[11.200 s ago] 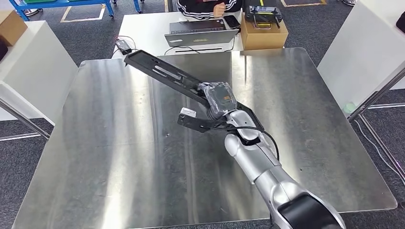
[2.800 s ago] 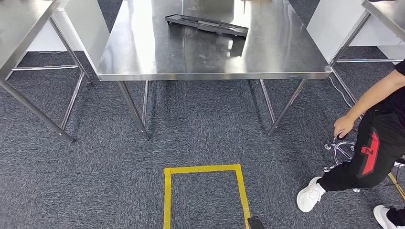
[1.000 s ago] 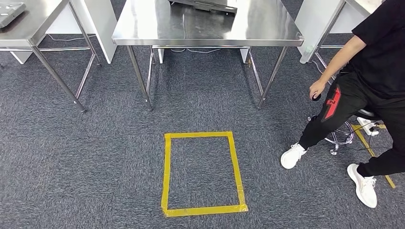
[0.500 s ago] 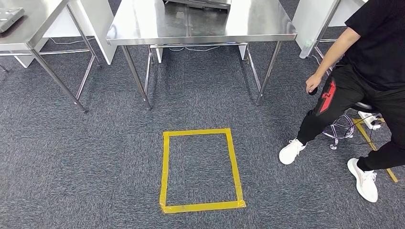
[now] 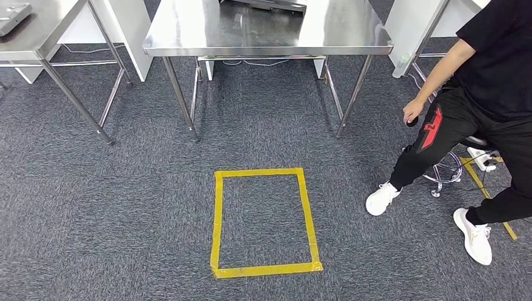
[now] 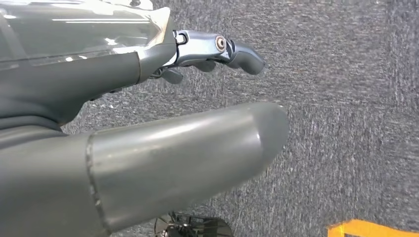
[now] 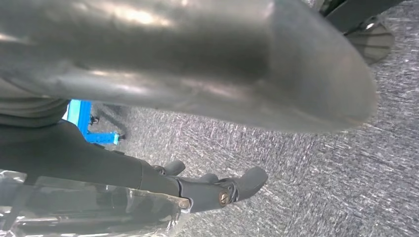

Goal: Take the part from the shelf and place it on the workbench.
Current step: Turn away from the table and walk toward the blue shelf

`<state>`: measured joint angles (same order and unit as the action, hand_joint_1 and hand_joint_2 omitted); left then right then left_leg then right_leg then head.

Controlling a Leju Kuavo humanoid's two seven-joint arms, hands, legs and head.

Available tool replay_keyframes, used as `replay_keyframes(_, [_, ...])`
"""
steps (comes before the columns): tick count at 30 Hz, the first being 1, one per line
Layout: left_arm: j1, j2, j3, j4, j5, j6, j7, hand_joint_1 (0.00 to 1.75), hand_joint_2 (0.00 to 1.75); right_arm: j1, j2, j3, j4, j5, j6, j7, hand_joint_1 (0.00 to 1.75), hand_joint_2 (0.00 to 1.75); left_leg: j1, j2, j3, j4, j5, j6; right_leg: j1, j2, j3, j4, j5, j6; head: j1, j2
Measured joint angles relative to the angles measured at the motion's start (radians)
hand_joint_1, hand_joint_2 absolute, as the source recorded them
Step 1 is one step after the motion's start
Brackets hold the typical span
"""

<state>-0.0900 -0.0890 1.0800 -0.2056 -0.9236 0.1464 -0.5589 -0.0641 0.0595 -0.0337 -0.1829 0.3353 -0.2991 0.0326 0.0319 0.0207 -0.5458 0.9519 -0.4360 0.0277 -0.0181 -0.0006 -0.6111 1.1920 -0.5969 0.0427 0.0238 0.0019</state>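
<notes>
— Part [image 5: 263, 4] is down on the workbench [image 5: 270, 37], see it? That dark flat piece around the middle of the steel top, mostly cut off from where the robot's looking.

— I see a sliver of it. Eleven seconds or so back the right hand had it out over that same table.

— Right, and now the robot has backed well away. A few seconds ago the bench was close under its view; now there's a stretch of grey carpet between, and the yellow tape rectangle [image 5: 263, 221] sits in the near middle of the floor. In the last second the scene has barely shifted, so I'd say the walking is about done.

— And the hands?

— Left hand [image 6: 163, 98] hangs over the carpet with nothing in it, fingers [image 6: 217, 49] apart from the thumb. Right hand [image 7: 197, 123] looks the same, empty over the floor, though that view is so blurred and close I'd only call it probably open.

— So the job's finished?

— I'd judge so: part placed, robot retreated to its mark. The person [image 5: 483, 106] seated on the stool at the right has a hand low by the knee, well apart from the table.
</notes>
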Motion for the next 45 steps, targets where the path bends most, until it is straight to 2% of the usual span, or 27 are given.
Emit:
replay_keyframes(2, [0.001,-0.002,0.0,0.0,-0.001,0.0,0.0,0.0,0.0,0.002,-0.002,0.0,0.0,0.0,0.0,0.001,0.0,0.0,0.002,0.009,-0.002,0.001,0.001,-0.003,-0.007,0.0,-0.029,0.061,-0.01,0.017,0.0,0.0])
replay_keyframes(3, [0.001,-0.003,0.0,0.0,-0.002,0.0,0.0,0.0,0.0,0.003,-0.004,0.0,0.0,0.0,0.0,0.001,0.0,0.0,0.005,0.014,-0.002,0.002,0.001,-0.007,-0.012,-0.003,-0.013,0.029,0.009,0.031,0.0,0.0])
replay_keyframes(5, [0.001,-0.005,0.0,0.0,-0.004,0.0,0.0,0.0,0.0,0.002,-0.005,0.0,0.0,0.002,0.0,0.001,0.0,0.0,0.009,0.026,-0.001,0.009,-0.003,-0.022,-0.022,-0.028,0.056,-0.112,0.066,0.058,0.0,0.0])
replay_keyframes(6, [0.001,-0.004,0.0,0.0,-0.004,0.0,0.0,0.0,0.0,0.0,-0.005,0.0,0.0,0.002,0.0,0.001,0.0,0.0,0.01,0.033,-0.001,0.014,-0.007,-0.032,-0.023,-0.042,0.082,-0.171,0.088,0.06,0.001,0.0])
replay_keyframes(8, [0.0,-0.002,0.0,0.0,-0.005,0.0,0.0,0.0,0.0,-0.003,-0.003,0.0,0.0,0.003,0.001,0.001,0.0,0.0,0.006,0.045,0.003,0.02,-0.013,-0.048,-0.018,-0.051,0.093,-0.209,0.099,0.037,0.001,0.0])
replay_keyframes(10, [-0.001,-0.003,0.0,0.0,-0.005,0.0,0.0,0.0,0.0,-0.002,-0.004,0.0,0.0,0.003,0.002,0.001,0.0,0.0,0.01,0.055,0.008,0.019,-0.015,-0.058,-0.016,-0.032,0.09,-0.204,0.101,0.007,0.0,0.0])
replay_keyframes(11, [-0.001,-0.003,-0.001,0.0,-0.006,0.0,0.0,0.0,0.0,-0.002,-0.004,0.0,0.0,0.003,0.002,0.001,0.0,0.0,0.014,0.05,0.006,0.028,-0.026,-0.061,-0.016,-0.024,0.09,-0.203,0.103,-0.002,0.0,0.0])
replay_keyframes(13, [0.0,-0.003,-0.001,0.0,-0.006,0.0,0.0,0.0,0.0,-0.002,-0.004,0.0,0.0,0.003,0.002,0.001,0.0,0.0,0.017,0.02,-0.024,0.102,-0.084,-0.061,-0.015,-0.007,0.091,-0.202,0.11,-0.018,-0.002,0.0])
replay_keyframes(15, [0.001,-0.003,-0.001,0.0,-0.006,0.0,0.0,0.0,0.0,-0.002,-0.003,0.0,0.0,0.003,0.002,0.001,0.0,0.0,0.01,-0.008,-0.086,0.243,-0.161,-0.053,-0.005,0.01,0.085,-0.202,0.115,-0.028,-0.003,0.0])
replay_keyframes(17, [0.002,-0.002,-0.001,0.0,-0.006,0.0,0.0,0.0,0.0,0.0,-0.002,0.0,0.0,0.004,0.002,0.001,0.0,0.0,0.003,-0.015,-0.127,0.328,-0.184,-0.041,0.006,0.03,0.082,-0.201,0.117,-0.033,-0.003,0.0])
replay_keyframes(19, [0.002,-0.003,-0.001,0.0,-0.006,0.0,0.0,0.0,0.0,0.001,-0.002,0.0,0.0,0.006,0.003,0.002,0.0,0.0,-0.007,-0.027,-0.098,0.264,-0.13,-0.019,0.017,0.055,0.085,-0.201,0.117,-0.034,-0.003,0.0])
replay_keyframes(21, [0.002,-0.001,-0.001,0.0,-0.006,0.0,0.0,0.0,0.0,0.0,0.0,0.0,0.0,0.008,0.003,0.003,0.0,0.0,-0.015,-0.073,-0.035,0.132,-0.065,0.011,0.024,0.081,0.086,-0.2,0.117,-0.034,-0.002,0.0])
replay_keyframes(22, [0.002,0.001,-0.001,0.0,-0.006,0.0,0.0,0.0,0.0,-0.001,0.002,0.0,0.0,0.008,0.003,0.003,0.0,0.0,-0.019,-0.092,-0.014,0.088,-0.051,0.02,0.024,0.091,0.084,-0.199,0.117,-0.033,-0.002,0.0])
replay_keyframes(23, [0.002,0.001,-0.001,0.0,-0.007,0.0,0.001,0.0,0.0,-0.002,0.003,0.0,0.0,0.009,0.003,0.004,0.0,0.0,-0.023,-0.102,-0.003,0.066,-0.047,0.025,0.023,0.102,0.08,-0.198,0.118,-0.031,-0.002,0.0])
replay_keyframes(25, [0.001,0.001,-0.002,0.0,-0.006,0.0,0.001,0.0,0.0,-0.002,0.004,0.0,0.0,0.009,0.004,0.006,0.0,0.0,-0.027,-0.086,0.001,0.054,-0.046,0.023,0.021,0.122,0.069,-0.199,0.122,-0.024,-0.002,0.0])
replay_keyframes(26, [0.0,-0.001,-0.003,0.0,-0.006,0.001,0.002,0.0,0.0,0.0,0.004,0.0,0.0,0.009,0.004,0.007,0.0,0.0,-0.026,-0.074,0.005,0.045,-0.042,0.021,0.022,0.119,0.063,-0.194,0.12,-0.02,-0.002,0.0])
replay_keyframes(28, [-0.001,-0.003,-0.004,0.0,-0.006,0.001,0.003,0.0,0.0,0.0,0.004,0.0,0.001,0.009,0.004,0.009,0.0,0.0,-0.022,-0.047,0.011,0.028,-0.033,0.021,0.025,0.078,0.031,-0.139,0.091,-0.019,0.003,0.0])
replay_keyframes(30, [0.001,-0.004,-0.003,0.0,-0.007,0.002,0.004,0.0,0.0,-0.002,0.003,0.0,0.001,0.009,0.004,0.01,0.0,0.0,-0.022,-0.018,0.011,0.024,-0.03,0.023,0.02,0.03,-0.031,-0.015,0.037,-0.02,0.008,0.0])
replay_keyframes(32, [0.003,-0.005,-0.004,0.0,-0.007,0.002,0.006,0.0,0.0,0.0,0.001,0.0,0.001,0.009,0.004,0.011,0.0,0.0,-0.023,0.012,0.009,0.024,-0.031,0.022,0.011,0.015,-0.075,0.073,0.011,-0.008,0.008,0.0])
replay_keyframes(33, [0.003,-0.006,-0.004,0.0,-0.007,0.002,0.006,0.0,0.0,0.002,0.001,0.0,0.001,0.009,0.004,0.011,0.0,0.0,-0.023,0.025,0.009,0.025,-0.032,0.02,0.007,0.01,-0.07,0.066,0.02,0.003,0.009,0.0])
replay_keyframes(35, [0.003,-0.007,-0.004,0.0,-0.008,0.002,0.007,0.0,0.0,0.004,0.0,0.0,0.001,0.009,0.004,0.012,0.0,0.0,-0.022,0.049,0.01,0.028,-0.035,0.015,-0.004,-0.016,-0.001,-0.06,0.069,0.028,0.009,0.0])
replay_keyframes(37, [0.003,-0.006,-0.004,0.0,-0.009,0.003,0.009,0.0,0.0,0.003,0.001,0.0,0.001,0.008,0.004,0.013,0.0,0.0,-0.024,0.065,0.013,0.032,-0.04,0.007,-0.009,-0.059,0.063,-0.178,0.106,0.035,0.008,0.0])
replay_keyframes(39, [0.003,-0.006,-0.004,0.0,-0.009,0.004,0.011,0.0,0.0,0.002,0.003,0.0,0.001,0.008,0.004,0.015,0.0,0.0,-0.027,0.07,0.014,0.034,-0.042,0.003,-0.008,-0.081,0.076,-0.202,0.111,0.031,0.007,0.0])
replay_keyframes(41, [0.003,-0.006,-0.004,0.0,-0.009,0.004,0.011,0.0,0.0,0.001,0.003,0.0,0.001,0.008,0.004,0.015,0.0,0.0,-0.028,0.07,0.014,0.033,-0.042,0.002,-0.007,-0.081,0.075,-0.202,0.112,0.031,0.007,0.0])
replay_keyframes(42, [0.003,-0.005,-0.004,0.0,-0.008,0.007,0.015,0.0,0.0,0.001,0.004,0.0,0.001,0.009,0.003,0.018,0.0,0.0,-0.028,0.074,0.016,0.033,-0.044,-0.002,-0.005,-0.076,0.073,-0.203,0.114,0.025,0.006,0.0])
replay_keyframes(44, [0.002,-0.005,-0.002,0.0,0.002,0.023,0.027,0.0,0.0,0.004,0.005,0.001,0.001,0.02,0.002,0.032,0.0,0.0,-0.024,0.081,0.023,0.035,-0.05,-0.018,-0.004,-0.056,0.072,-0.206,0.12,0.005,0.005,0.0])
replay_keyframes(45, [0.003,-0.006,0.006,0.0,0.016,0.041,0.032,0.0,0.0,0.005,0.009,0.006,0.001,0.034,0.001,0.042,0.0,0.0,-0.019,0.058,-0.003,0.105,-0.096,-0.028,-0.004,-0.031,0.07,-0.209,0.127,-0.013,0.004,0.0])
